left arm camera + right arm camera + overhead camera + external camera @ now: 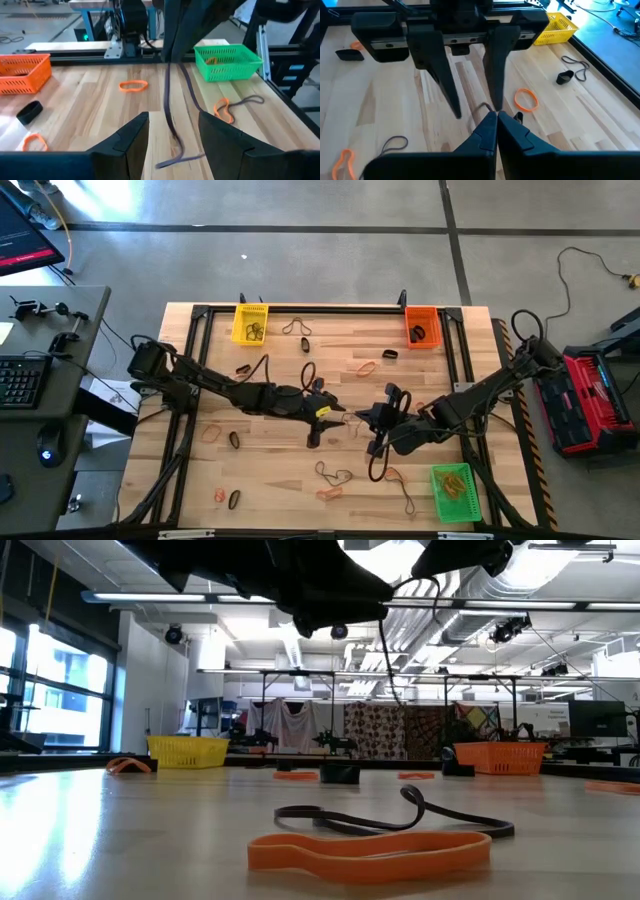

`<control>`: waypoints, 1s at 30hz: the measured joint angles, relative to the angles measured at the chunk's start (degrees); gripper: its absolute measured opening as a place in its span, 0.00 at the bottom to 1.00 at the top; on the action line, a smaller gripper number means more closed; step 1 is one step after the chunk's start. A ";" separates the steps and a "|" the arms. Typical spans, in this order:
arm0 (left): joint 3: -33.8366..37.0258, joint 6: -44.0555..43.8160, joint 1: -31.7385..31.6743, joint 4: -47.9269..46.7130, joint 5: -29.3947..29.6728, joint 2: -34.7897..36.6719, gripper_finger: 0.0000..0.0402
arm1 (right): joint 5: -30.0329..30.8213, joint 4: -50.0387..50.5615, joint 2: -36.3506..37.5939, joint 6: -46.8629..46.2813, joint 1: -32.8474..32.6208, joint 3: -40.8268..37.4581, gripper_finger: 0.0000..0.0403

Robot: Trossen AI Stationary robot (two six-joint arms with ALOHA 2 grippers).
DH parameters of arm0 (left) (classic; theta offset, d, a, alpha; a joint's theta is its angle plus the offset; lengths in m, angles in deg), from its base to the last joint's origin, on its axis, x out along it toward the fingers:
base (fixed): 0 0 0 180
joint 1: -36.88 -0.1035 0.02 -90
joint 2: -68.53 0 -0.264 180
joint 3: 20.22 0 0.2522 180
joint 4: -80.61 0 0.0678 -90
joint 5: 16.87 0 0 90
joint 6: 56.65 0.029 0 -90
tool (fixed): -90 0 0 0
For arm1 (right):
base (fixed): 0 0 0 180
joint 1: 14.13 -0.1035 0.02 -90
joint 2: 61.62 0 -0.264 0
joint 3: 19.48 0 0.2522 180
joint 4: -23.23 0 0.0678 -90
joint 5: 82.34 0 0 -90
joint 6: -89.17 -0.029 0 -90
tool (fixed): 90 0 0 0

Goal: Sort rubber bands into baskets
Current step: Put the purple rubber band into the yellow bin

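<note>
Mid-tabletop (280, 480), the left claw (172, 145) stands spread. Facing it, the right claw (496, 120) (fingers pressed together) pinches a long thin dark rubber band (172, 107), which dangles in the air between the left fingers.

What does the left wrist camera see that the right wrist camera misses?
Only the left wrist view shows the green basket, the orange basket and the dark band hanging from the right gripper between the open fingers of the left gripper. Only the right wrist view shows the yellow basket. Both show the wooden table with orange bands scattered on it.
</note>
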 joint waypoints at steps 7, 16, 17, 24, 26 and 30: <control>-0.07 0.02 -0.22 0.38 2.90 0.00 0.37 | -0.25 -0.69 -0.01 0.20 -0.01 0.00 0.00; -0.07 0.91 -1.13 0.41 -0.18 0.00 0.19 | -0.82 -2.17 -0.02 1.65 -0.02 0.00 0.00; -0.07 1.07 -1.14 0.41 -0.18 0.00 0.17 | -1.28 -2.29 0.00 1.69 0.00 0.00 0.00; -0.07 2.46 -1.14 0.17 -0.25 0.05 0.01 | -5.01 -2.30 0.00 1.31 0.00 0.00 0.00; -0.07 2.51 -1.14 -1.01 -0.25 0.36 0.01 | -5.18 -2.23 -0.02 1.66 0.00 0.00 0.01; -0.02 2.30 -1.14 -3.63 0.26 1.39 0.01 | -4.35 -0.76 -0.02 1.68 0.00 0.00 0.09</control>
